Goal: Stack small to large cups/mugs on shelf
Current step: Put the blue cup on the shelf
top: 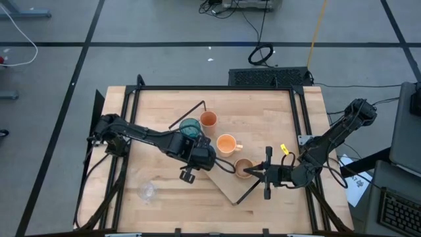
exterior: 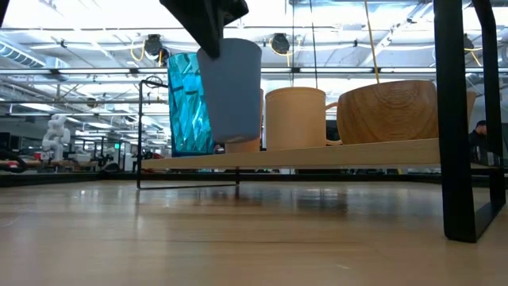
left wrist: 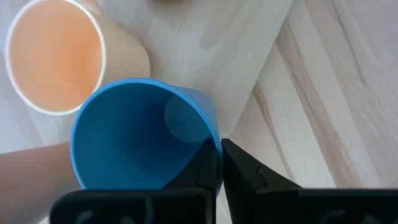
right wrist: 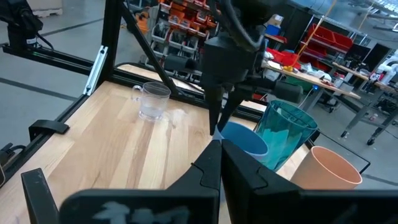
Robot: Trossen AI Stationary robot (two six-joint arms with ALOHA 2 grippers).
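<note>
- My left claw (left wrist: 219, 163) pinches the short blue cup (left wrist: 140, 134) by its rim, low over the shelf (exterior: 317, 153) beside the teal tumbler (exterior: 187, 103).
- The tumbler, small orange cup (top: 208, 119), orange mug (top: 227, 143) and tan mug (top: 244, 167) already stand on the shelf.
- Left to do: release the blue cup, then fetch the clear glass (right wrist: 153, 99) from the worktop (top: 158, 210).
- My right claw (top: 250, 172) waits pressed together at the tan mug.

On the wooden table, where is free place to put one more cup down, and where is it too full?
Free: the tabletop around the clear glass, and the strip between the orange cup and the table's far right corner. Crowded: the shelf, with teal tumbler, both mugs, and the left pincer holding the blue cup.
</note>
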